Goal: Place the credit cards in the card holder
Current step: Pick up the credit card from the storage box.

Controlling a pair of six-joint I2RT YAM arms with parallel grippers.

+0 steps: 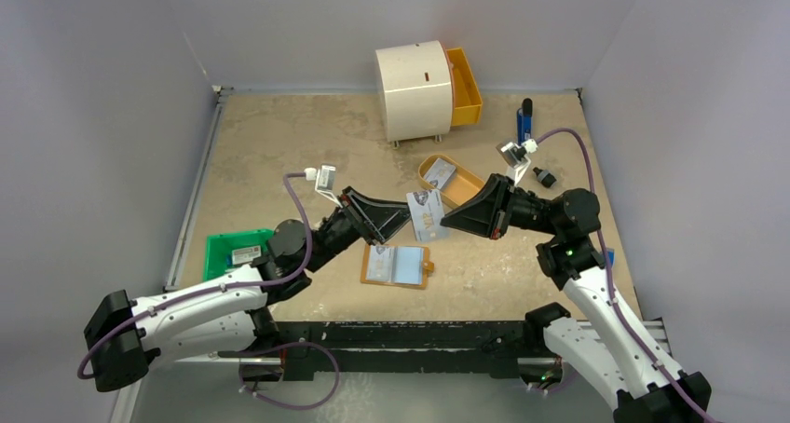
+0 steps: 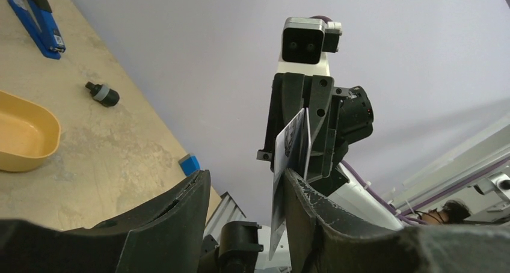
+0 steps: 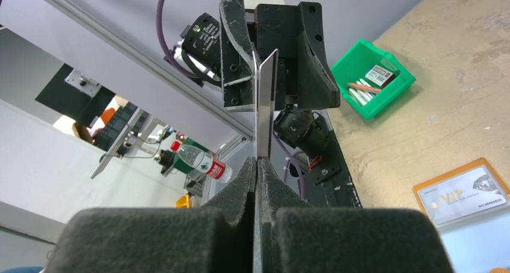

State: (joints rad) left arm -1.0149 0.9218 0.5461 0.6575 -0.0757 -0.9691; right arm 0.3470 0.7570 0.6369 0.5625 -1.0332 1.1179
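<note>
Two pale credit cards hang upright in the air over the table's middle. My right gripper (image 1: 447,218) is shut on their right end; in the right wrist view the cards run edge-on out of the closed pads (image 3: 257,163). My left gripper (image 2: 245,177) is open around the cards' other end, and the cards lean against one finger with a gap to the other. A third card (image 1: 440,174) lies in the yellow tray (image 1: 464,192). The tan card holder (image 1: 398,266) lies open and flat below the grippers, with a card (image 3: 466,198) showing in its pocket.
A white round cabinet (image 1: 415,89) with an orange drawer stands at the back. A blue stapler (image 1: 525,120) and a small black part (image 1: 544,176) lie at the back right. A green bin (image 1: 233,252) with small items sits at the near left.
</note>
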